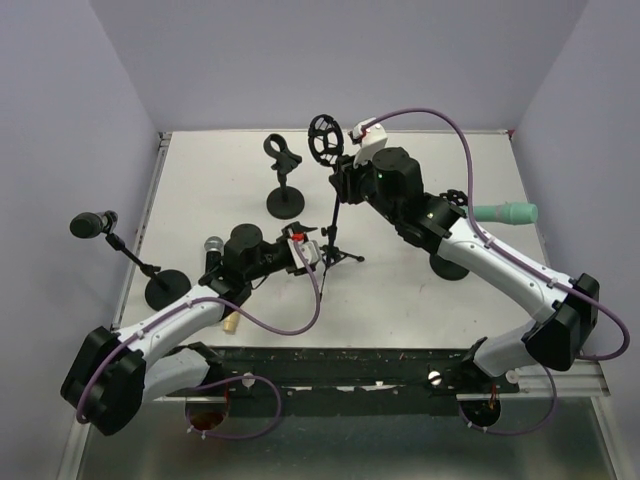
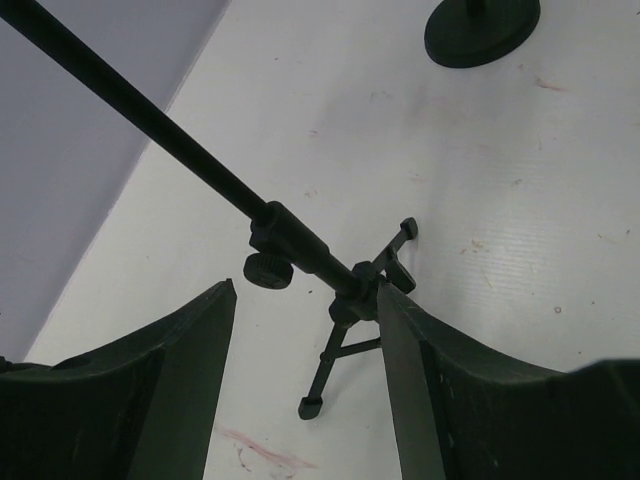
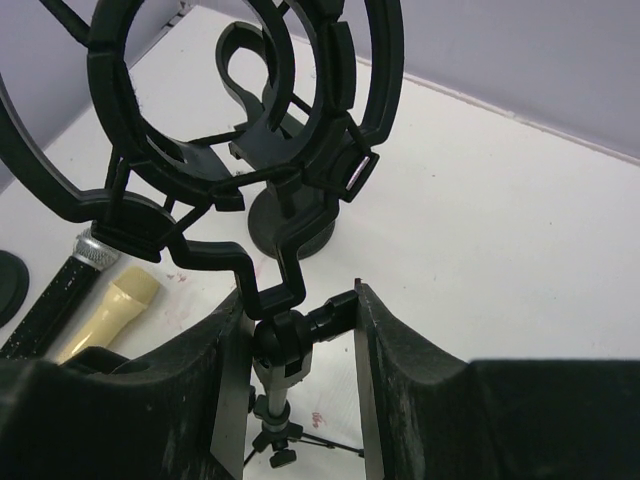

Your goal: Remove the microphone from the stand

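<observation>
A black tripod stand [image 1: 335, 235] stands mid-table with an empty ring-shaped shock mount [image 1: 324, 140] on top. My right gripper [image 1: 345, 178] is shut on the mount's swivel joint [image 3: 285, 340], its fingers [image 3: 298, 300] pressing the ball and the knob. My left gripper [image 1: 318, 252] is open low at the tripod; in the left wrist view [image 2: 306, 290] the tripod hub [image 2: 350, 290] lies against the right finger. A black microphone [image 1: 93, 224] sits in a stand at the left. A teal microphone [image 1: 505, 213] sits in a stand at the right.
An empty clip stand [image 1: 284, 165] with a round base stands at the back, also in the right wrist view [image 3: 290, 225]. A silver-headed black microphone [image 1: 212, 250] and a cream one [image 1: 231, 322] lie on the table near my left arm. The left stand's base [image 1: 166, 290] is near the left edge.
</observation>
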You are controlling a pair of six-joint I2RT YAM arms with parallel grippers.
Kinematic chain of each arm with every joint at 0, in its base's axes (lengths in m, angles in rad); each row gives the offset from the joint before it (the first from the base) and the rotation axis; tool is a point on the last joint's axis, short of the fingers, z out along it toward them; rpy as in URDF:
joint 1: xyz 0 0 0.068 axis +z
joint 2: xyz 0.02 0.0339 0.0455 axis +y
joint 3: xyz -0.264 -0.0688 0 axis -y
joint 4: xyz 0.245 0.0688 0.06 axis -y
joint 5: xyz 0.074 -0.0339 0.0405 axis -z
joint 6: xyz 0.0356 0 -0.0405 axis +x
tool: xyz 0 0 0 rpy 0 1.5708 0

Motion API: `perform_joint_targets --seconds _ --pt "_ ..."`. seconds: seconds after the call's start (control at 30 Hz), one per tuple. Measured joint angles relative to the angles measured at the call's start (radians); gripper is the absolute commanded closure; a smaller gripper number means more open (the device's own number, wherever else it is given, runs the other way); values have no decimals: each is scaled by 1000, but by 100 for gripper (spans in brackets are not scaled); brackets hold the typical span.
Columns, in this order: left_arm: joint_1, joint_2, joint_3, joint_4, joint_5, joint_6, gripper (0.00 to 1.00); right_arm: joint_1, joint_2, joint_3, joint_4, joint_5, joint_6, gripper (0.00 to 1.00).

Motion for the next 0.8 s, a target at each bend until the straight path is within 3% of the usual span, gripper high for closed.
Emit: perform_joint_targets --seconds 0.23,0.63,0.8 --pt "-2 97 8 66 14 16 49 0 -7 -22 30 7 18 99" --pt "-2 138 44 66 10 47 44 -6 -8 -24 31 -52 14 99" --pt "0 190 75 66 -7 63 52 -10 -9 -24 30 -93 3 99"
